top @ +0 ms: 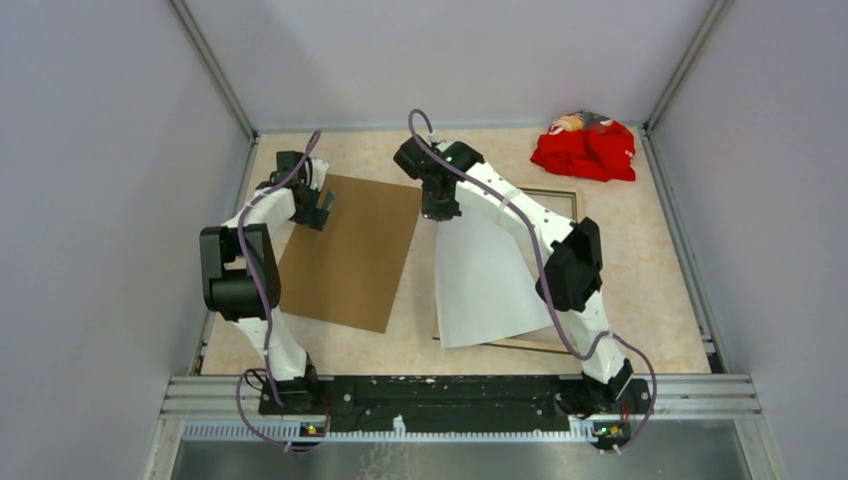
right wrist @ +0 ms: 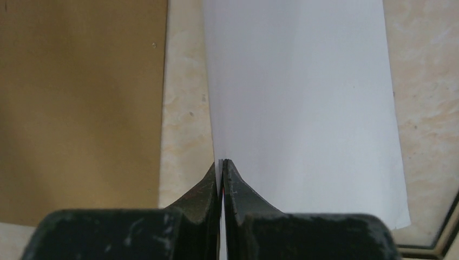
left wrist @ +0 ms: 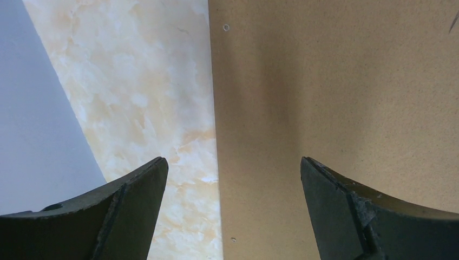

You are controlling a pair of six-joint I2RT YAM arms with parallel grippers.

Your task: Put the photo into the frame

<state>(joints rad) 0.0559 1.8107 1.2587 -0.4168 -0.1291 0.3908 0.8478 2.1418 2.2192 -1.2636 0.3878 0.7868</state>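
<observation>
Marble table point(top: 650, 290); wrist view shows right claw point(right wrist: 221, 162) pinching photo point(right wrist: 303, 108).

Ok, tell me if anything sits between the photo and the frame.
Nothing visible does. The right end effector pinches the photo over the frame; the backing board and the red cloth lie off to the sides. The frame's inside under the sheet is hidden.

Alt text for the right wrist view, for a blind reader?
The right gripper is shut on the photo, white back to the camera. The brown backing board lies at left; a corner of the frame shows bottom right.
</observation>
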